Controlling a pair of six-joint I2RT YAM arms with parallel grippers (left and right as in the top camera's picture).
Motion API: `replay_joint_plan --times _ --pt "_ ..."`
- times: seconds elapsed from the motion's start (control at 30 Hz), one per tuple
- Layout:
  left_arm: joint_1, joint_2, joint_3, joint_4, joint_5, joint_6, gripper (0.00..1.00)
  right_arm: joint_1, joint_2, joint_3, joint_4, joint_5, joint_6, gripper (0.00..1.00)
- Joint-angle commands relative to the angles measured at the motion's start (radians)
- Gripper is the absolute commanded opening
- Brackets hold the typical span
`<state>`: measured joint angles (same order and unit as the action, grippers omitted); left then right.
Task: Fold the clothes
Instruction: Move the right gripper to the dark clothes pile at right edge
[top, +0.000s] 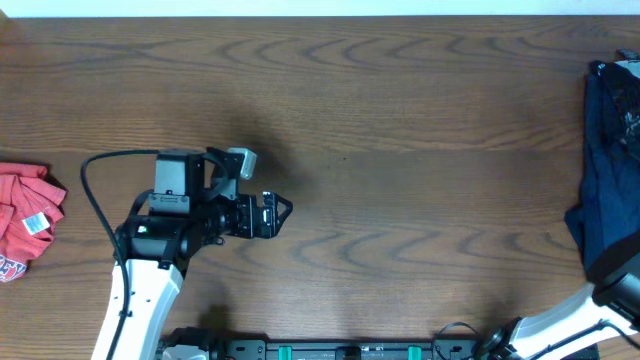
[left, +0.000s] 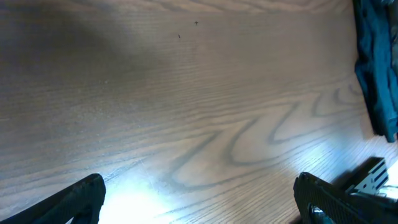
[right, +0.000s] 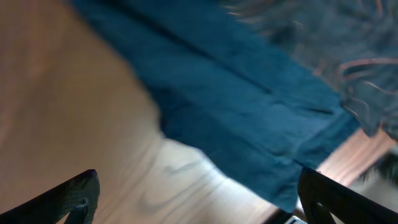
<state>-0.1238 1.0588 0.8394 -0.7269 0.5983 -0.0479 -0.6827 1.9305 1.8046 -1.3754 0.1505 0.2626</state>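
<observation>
White left arm (top: 135, 310), looping black cable (top: 110, 155), black left pincer (top: 280, 210)

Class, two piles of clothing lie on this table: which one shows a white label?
The red shirt at the overhead view's left edge; the dark blue pile at the right edge shows none.

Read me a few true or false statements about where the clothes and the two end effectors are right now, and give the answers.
1. The red shirt lies at the left edge of the table in the overhead view. True.
2. The left end effector is gripping the red shirt. False: it is open over bare wood, well apart from that shirt.
3. A dark blue garment lies at the right edge of the table. True.
4. The right end effector is shut on the dark blue garment. False: its fingers stand wide apart with nothing between them, and the garment lies just ahead.
</observation>
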Motion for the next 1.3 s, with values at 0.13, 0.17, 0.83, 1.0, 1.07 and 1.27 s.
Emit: replay_joint_plan --times 0.13,0.17,0.83,1.0,1.07,1.27 --pt "-0.035 0.032 0.015 -0.003 -0.043 0.014 0.98 -0.174 0.113 0.016 0.014 -0.066 -0.037 0.87" --pt "-0.036 0.040 0.015 -0.003 -0.043 0.013 0.98 -0.188 0.123 0.016 0.025 -0.104 -0.069 0.83" --pt "-0.036 0.208 0.015 0.029 -0.076 0.014 0.98 -0.135 0.186 0.016 0.287 -0.293 -0.518 0.93" --pt "-0.036 0.208 0.015 0.033 -0.076 0.014 0.98 -0.137 0.259 0.016 0.286 -0.213 -0.518 0.92" --pt "-0.036 0.208 0.015 0.032 -0.076 0.014 0.98 -0.143 0.283 0.016 0.288 -0.177 -0.518 0.92" --pt "-0.036 0.208 0.015 0.034 -0.076 0.014 0.98 -0.176 0.322 0.016 0.309 -0.154 -0.498 0.91"
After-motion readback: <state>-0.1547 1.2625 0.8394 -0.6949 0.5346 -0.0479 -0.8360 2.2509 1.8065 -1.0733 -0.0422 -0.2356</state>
